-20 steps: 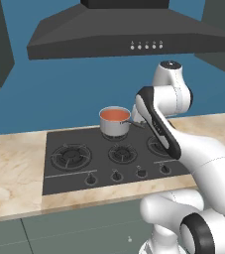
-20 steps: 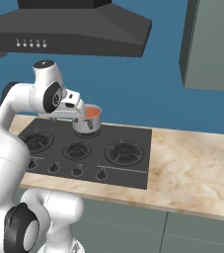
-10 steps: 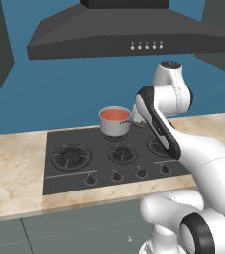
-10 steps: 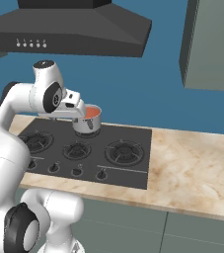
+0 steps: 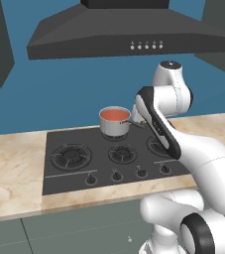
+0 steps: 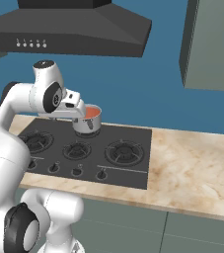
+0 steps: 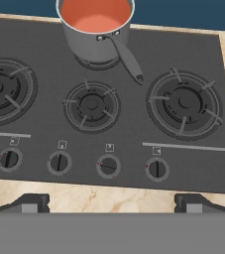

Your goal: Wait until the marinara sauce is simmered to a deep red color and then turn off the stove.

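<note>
While the white arm holds its hand high above the front of the cooktop, the two-finger gripper (image 7: 112, 202) looks down with its two dark fingertips (image 7: 32, 202) set far apart at the bottom of the hand view, jaws wide and holding nothing. Below it lies the wide black rectangular stove (image 7: 134, 124), sunk into a beige marbled stone counter (image 6: 192, 168). A shiny steel saucepan (image 7: 96, 37) sits on the small rear burner, and inside it the smooth, flat, round patch of marinara sauce (image 7: 95, 15) reads orange-red, a light salmon tone. The saucepan's long dark handle (image 7: 126, 58) runs from the pot's wall toward the front right, ending between the middle burner and the large right one.

Along the stove's front edge stands a row of four small round black knobs (image 7: 59, 162). The third knob from the left (image 7: 108, 166) has its bar lying sideways, while the other three have theirs upright. In the left base view the saucepan (image 5: 115, 121) stands just behind the middle burner, with the arm's folded elbow close to its right. A dark grey range hood with a row of small white buttons (image 5: 134, 37) hangs above against a blue wall. In the right base view the hand partly hides the pan's left side, and the sauce (image 6: 90, 113) shows as a thin orange sliver.
</note>
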### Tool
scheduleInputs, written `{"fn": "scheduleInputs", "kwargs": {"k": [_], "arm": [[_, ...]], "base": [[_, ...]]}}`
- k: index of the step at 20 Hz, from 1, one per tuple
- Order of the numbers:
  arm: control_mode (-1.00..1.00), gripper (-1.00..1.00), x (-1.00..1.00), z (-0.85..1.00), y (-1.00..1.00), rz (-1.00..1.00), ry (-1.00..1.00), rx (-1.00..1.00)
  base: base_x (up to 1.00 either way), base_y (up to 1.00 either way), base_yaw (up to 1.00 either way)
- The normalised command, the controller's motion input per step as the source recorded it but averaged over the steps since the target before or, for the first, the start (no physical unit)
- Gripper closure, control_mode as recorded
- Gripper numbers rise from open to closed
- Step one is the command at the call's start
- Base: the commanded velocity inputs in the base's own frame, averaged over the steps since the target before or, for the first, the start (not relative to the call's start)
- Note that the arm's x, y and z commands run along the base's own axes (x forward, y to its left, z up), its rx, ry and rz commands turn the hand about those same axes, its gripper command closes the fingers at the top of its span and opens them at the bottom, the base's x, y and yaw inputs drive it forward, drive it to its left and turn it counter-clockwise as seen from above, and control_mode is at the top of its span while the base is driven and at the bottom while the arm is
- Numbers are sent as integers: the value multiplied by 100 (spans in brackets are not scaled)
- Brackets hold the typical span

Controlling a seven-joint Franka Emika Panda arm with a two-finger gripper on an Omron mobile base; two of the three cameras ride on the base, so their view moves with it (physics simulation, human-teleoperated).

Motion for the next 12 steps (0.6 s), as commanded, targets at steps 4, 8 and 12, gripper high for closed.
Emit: {"fn": "scheduleInputs", "kwargs": {"k": [4,8,12], "arm": [[-100,-100,0,0,0,0,0,0],[-100,-100,0,0,0,0,0,0],[-100,-100,0,0,0,0,0,0]], "base": [[0,0,0],[0,0,0],[0,0,0]]}}
